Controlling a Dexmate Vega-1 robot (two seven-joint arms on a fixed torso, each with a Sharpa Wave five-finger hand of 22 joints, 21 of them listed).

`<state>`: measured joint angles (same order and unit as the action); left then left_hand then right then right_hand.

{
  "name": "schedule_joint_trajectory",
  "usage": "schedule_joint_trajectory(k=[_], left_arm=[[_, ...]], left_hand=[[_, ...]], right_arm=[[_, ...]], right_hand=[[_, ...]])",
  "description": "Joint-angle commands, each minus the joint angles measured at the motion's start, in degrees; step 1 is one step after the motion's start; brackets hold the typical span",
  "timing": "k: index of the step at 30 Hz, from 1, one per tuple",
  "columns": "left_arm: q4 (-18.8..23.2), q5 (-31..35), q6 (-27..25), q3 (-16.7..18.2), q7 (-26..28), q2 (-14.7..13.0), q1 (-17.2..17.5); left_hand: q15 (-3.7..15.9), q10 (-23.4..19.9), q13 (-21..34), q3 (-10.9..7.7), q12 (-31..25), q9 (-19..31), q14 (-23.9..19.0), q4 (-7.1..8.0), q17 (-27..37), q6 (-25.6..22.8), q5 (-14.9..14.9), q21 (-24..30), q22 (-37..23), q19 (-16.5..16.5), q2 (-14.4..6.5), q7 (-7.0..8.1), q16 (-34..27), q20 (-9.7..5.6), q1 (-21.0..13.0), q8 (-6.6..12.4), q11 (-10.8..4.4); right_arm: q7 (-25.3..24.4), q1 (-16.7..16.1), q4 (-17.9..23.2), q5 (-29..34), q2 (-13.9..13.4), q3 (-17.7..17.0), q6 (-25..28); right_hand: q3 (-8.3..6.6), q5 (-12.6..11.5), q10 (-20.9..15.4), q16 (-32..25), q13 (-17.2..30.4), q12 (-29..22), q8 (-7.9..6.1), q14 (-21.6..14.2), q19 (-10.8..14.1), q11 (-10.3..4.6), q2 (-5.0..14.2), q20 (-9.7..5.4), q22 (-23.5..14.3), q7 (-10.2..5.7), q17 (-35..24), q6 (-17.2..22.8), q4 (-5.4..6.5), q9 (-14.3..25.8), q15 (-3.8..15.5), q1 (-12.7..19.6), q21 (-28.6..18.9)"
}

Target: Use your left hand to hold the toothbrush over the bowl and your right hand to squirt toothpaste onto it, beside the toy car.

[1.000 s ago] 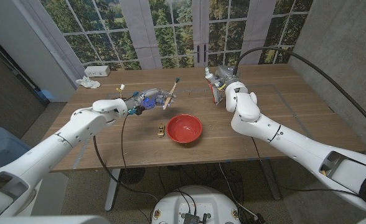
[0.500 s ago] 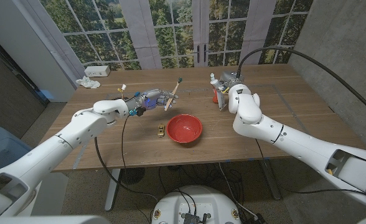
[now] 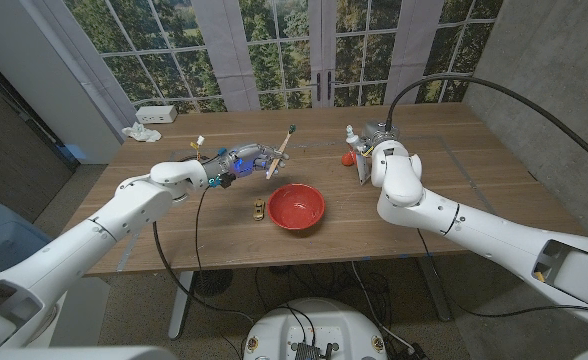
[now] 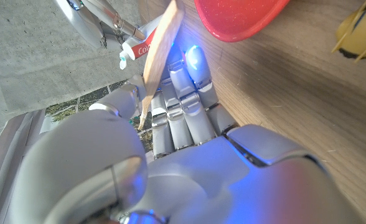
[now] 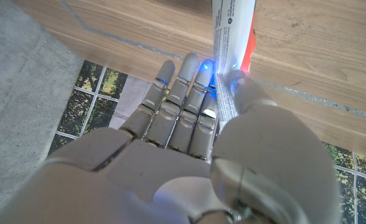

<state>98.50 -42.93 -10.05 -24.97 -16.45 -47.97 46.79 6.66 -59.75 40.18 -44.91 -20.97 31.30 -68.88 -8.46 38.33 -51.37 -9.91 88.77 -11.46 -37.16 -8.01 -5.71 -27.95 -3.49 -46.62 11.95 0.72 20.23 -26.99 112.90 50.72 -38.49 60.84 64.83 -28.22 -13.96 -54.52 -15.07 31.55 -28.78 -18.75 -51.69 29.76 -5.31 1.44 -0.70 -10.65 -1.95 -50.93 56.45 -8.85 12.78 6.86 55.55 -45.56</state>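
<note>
- While my left hand [image 3: 236, 160] pinches the toothbrush [image 3: 278, 151] short of the bowl [image 3: 296, 207], paste could miss, hitting the table [image 3: 454, 170].
- My right hand [image 3: 368, 152] clamps the toothpaste tube [image 5: 233, 37]; squeezing early wastes it.

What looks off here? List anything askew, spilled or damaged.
Nothing is spilled or broken. The toothbrush in the left hand sits tilted behind the red bowl, not over it. The right hand holds the toothpaste tube well away.

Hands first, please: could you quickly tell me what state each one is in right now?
Left hand: holding the wooden-handled toothbrush.
Right hand: holding the white-and-red toothpaste tube.
</note>
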Motion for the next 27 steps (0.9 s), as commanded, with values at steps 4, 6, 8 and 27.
schedule_joint_trajectory(k=[4,6,8,27], left_arm=[[1.5,-0.1,0.6,0.6,0.0,-1.1,1.3],[1.8,-0.1,0.7,0.7,0.1,-1.2,1.6],[2.0,-0.2,0.8,0.8,0.2,-1.4,1.9],[4.6,-0.3,1.2,1.4,1.4,-2.2,3.7]], left_hand=[[6.30,-11.9,0.0,-0.86,0.6,0.0,-4.0,0.39,0.3,-1.3,-0.3,0.1,0.0,0.2,-2.7,1.17,-0.2,-8.51,-2.4,0.52,-11.65],[6.29,-12.0,-0.2,-0.86,0.7,-0.1,-4.0,0.38,0.2,-1.3,-0.3,0.2,0.0,0.2,-2.7,1.15,-0.2,-8.51,-2.4,0.55,-11.63],[6.28,-12.0,0.0,-0.87,0.7,-0.1,-4.0,0.37,0.3,-1.3,-0.3,0.2,0.0,0.2,-2.7,1.16,-0.2,-8.51,-2.4,0.54,-11.63],[6.29,-12.3,0.2,-0.92,1.2,-0.4,-4.0,0.28,0.2,-1.3,-0.3,0.2,0.0,0.2,-2.7,1.16,-0.2,-8.52,-2.4,0.68,-11.81]], right_arm=[[5.0,2.1,0.7,3.5,-1.4,4.8,4.2],[6.1,2.7,0.6,4.6,-1.6,5.8,5.0],[7.3,3.3,0.4,5.9,-1.7,6.9,5.5],[19.5,2.5,1.1,16.2,-2.6,8.1,6.3]], right_hand=[[0.16,0.2,-0.2,-0.7,0.3,0.4,0.25,-0.4,0.2,0.04,-0.12,0.19,-0.2,-0.10,0.1,-0.1,0.03,0.0,3.46,-0.7,-0.5],[0.16,0.2,-0.3,-0.8,0.2,0.5,0.26,-0.4,0.3,0.02,-0.12,0.21,-0.2,-0.07,0.1,-0.1,0.01,-0.1,3.51,-0.7,-0.5],[0.14,0.2,-0.3,-0.8,0.3,0.5,0.27,-0.4,0.3,0.12,-0.12,0.23,-0.2,-0.06,0.2,-0.1,-0.03,-0.1,3.48,-0.7,-0.6],[1.19,0.7,5.6,0.4,-0.1,4.8,2.69,3.9,-1.0,0.59,-0.54,0.79,0.0,-0.14,1.2,-6.1,-0.16,-0.2,2.41,-1.8,-0.7]])
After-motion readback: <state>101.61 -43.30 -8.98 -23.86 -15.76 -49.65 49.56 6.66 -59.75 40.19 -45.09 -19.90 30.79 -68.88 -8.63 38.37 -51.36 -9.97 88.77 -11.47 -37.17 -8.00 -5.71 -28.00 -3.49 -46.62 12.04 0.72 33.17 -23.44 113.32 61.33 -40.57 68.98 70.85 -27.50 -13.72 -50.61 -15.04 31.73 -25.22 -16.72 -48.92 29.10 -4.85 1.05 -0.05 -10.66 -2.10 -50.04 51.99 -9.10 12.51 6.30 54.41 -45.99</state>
